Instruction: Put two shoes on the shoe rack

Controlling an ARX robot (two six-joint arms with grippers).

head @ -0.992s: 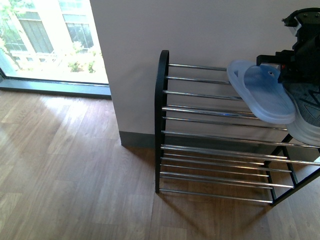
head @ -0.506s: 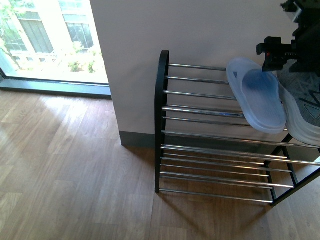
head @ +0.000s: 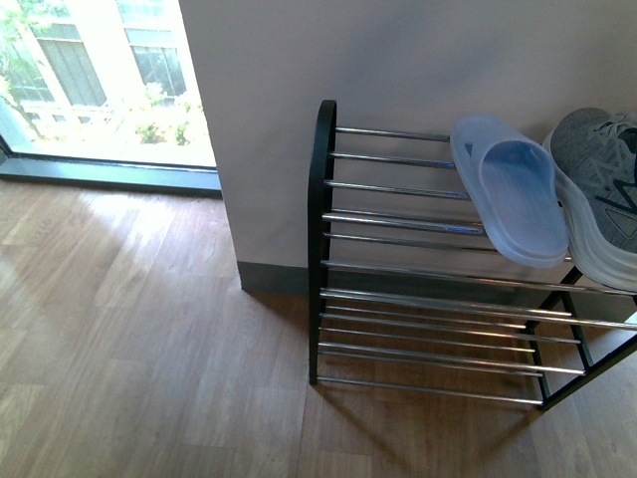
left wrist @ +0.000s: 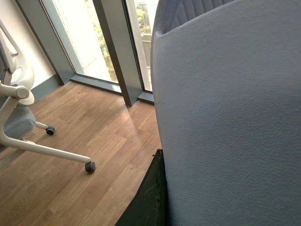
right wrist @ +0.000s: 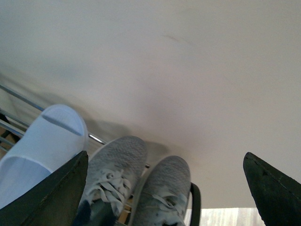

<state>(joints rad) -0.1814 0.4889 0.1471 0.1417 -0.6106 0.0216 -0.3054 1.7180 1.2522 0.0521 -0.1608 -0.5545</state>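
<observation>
Three shoes rest on the top tier of the black-framed shoe rack with chrome rod shelves (head: 398,214): one pale blue rubber open-toe slide (head: 513,189) and, touching its right side, a grey knit sneaker with a thick white sole (head: 602,194). The right wrist view shows a second grey knit sneaker (right wrist: 162,193) just beside the first, toes toward the white wall (head: 398,60). The rack stands on the brown wood-plank floor (head: 149,339). Right end effector (right wrist: 171,188): dark fingers (right wrist: 51,188) spread wide, released, holding nothing. Left end effector: closed; its view is filled by a pale grey textured surface (left wrist: 225,117), with a white wheeled chair base (left wrist: 28,122) on the floor.
</observation>
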